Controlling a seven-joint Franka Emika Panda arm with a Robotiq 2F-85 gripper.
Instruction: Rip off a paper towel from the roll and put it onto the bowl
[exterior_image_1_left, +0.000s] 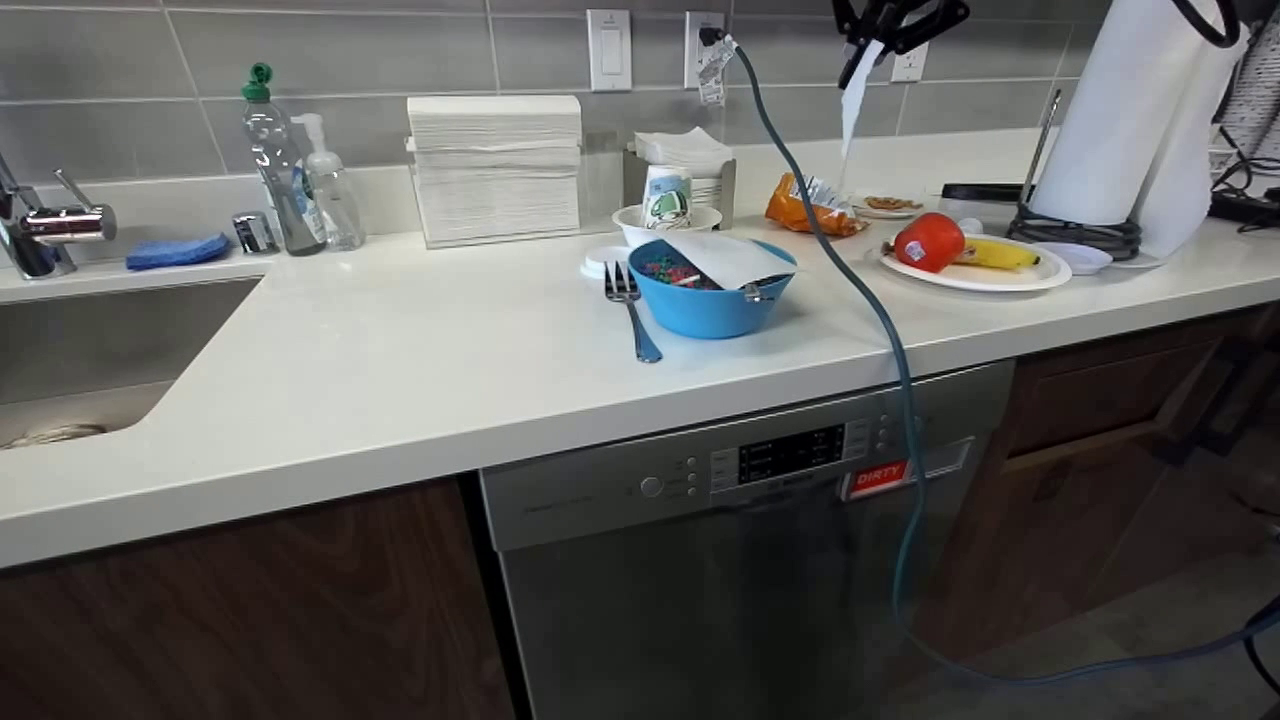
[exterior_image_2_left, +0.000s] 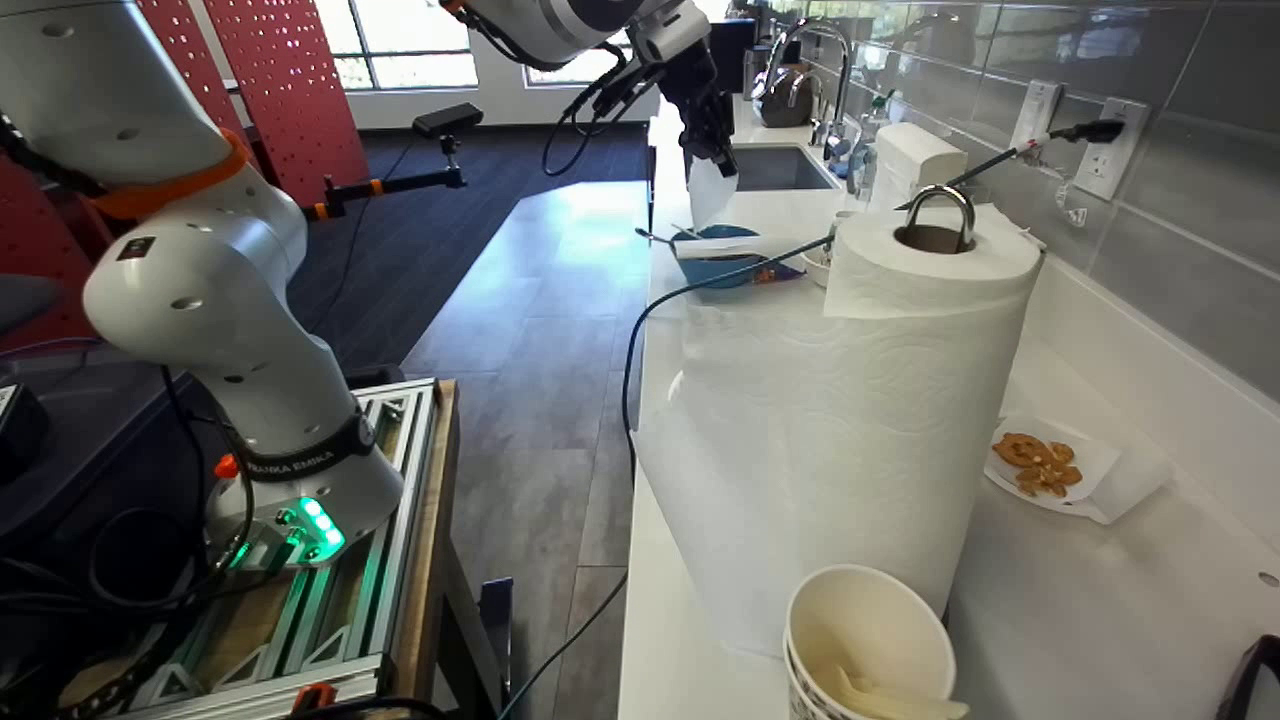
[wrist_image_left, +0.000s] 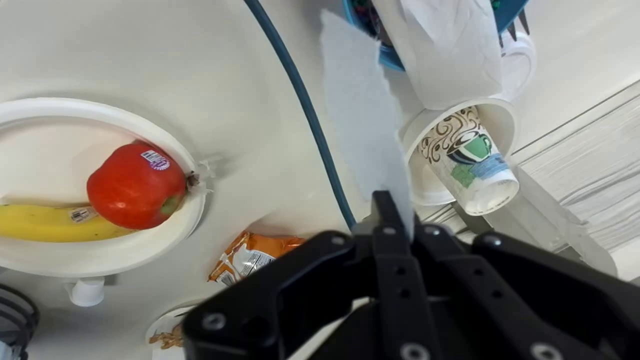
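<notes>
My gripper (exterior_image_1_left: 856, 72) is shut on a narrow torn piece of white paper towel (exterior_image_1_left: 852, 105), high above the counter. The piece hangs down, its lower end free; it also shows in the wrist view (wrist_image_left: 357, 107). The gripper (wrist_image_left: 395, 210) has the piece between its fingertips. The blue bowl (exterior_image_1_left: 705, 312) holds colourful small contents, and a white sheet (exterior_image_1_left: 728, 258) lies across its rim. In the wrist view the bowl (wrist_image_left: 391, 58) is at the top, beyond the held piece. The white roll (exterior_image_1_left: 1110, 120) stands on its black stand; its loose sheet hangs out in an exterior view (exterior_image_2_left: 740, 440).
A blue cable (exterior_image_1_left: 868, 280) crosses the counter between the bowl and a plate (exterior_image_1_left: 985, 285) with an apple and a banana. A fork (exterior_image_1_left: 635, 315) lies beside the bowl. A white bowl with a paper cup (exterior_image_1_left: 667, 197) and an orange bag (exterior_image_1_left: 808, 208) stand behind.
</notes>
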